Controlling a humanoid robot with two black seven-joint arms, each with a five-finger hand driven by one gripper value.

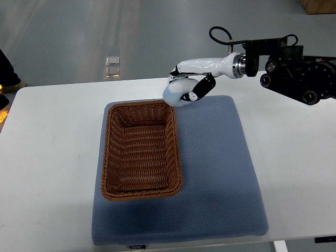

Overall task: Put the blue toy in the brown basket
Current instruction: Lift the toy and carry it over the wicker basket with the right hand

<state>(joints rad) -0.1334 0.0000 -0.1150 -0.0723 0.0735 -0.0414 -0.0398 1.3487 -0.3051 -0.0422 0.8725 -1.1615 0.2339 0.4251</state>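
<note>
The right hand [190, 84] is clamped around the pale blue toy [174, 96] above the basket's [140, 152] far right corner; letting go here could bounce it off the rim onto the mat [220, 173].

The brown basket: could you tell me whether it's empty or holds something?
Empty: the brown basket shows only bare weave; right hand holds the blue toy.

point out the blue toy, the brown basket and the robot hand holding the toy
blue toy [172, 96], top view, on its pale blue body showing below the fingers
brown basket [142, 195], top view, on the near woven rim
right hand [190, 84], top view, on the middle of the white hand curled around the toy
</note>
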